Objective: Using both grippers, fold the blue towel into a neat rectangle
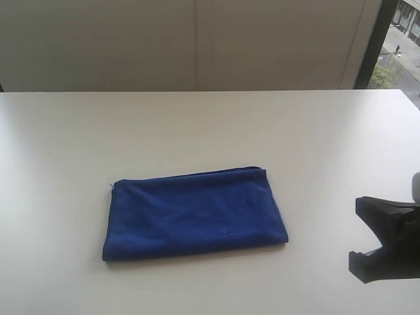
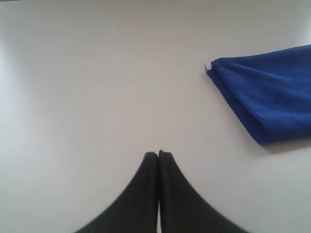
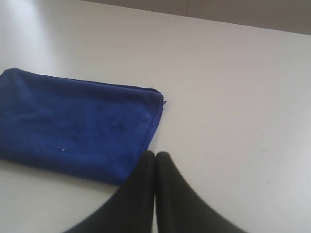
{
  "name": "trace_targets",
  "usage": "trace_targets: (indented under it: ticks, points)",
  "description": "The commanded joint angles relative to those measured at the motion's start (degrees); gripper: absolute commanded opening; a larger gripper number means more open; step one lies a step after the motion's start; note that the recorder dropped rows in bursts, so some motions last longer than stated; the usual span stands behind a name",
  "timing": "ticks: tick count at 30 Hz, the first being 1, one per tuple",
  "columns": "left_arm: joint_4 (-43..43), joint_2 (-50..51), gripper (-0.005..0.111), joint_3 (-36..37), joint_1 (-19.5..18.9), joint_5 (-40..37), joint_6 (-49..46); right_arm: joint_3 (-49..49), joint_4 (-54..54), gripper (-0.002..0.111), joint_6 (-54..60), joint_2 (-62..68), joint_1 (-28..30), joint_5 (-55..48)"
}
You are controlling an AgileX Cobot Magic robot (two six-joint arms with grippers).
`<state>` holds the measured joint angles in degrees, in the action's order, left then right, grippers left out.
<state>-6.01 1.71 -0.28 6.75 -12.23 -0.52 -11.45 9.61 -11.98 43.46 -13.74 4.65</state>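
The blue towel (image 1: 193, 213) lies flat on the white table (image 1: 197, 125), folded into a tidy rectangle with a bit of white near its front edge. Nothing is holding it. In the left wrist view my left gripper (image 2: 158, 154) is shut and empty over bare table, well apart from the towel's (image 2: 267, 94) corner and folded edge. My right gripper (image 3: 155, 154) is also shut and empty, its tips well above the table, to the right of the towel. In the exterior view only a black part of the right arm's end (image 1: 390, 243) shows at the right edge; the left arm is out of view there.
The table's far edge (image 1: 210, 91) meets a pale wall. A window (image 1: 400, 39) shows at the top right.
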Motion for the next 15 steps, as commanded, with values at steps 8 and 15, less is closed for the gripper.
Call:
trace_targets:
  ticks: [8, 15]
  points:
    - [0.29, -0.36, 0.000, 0.28, -5.42, -0.83, 0.52, 0.36, 0.12, 0.000, -0.27, -0.59, 0.35, 0.62]
    - [0.29, -1.71, 0.000, 0.28, -2.95, -0.35, 0.96, 0.36, 0.12, 0.000, -0.27, -0.59, 0.35, 0.62]
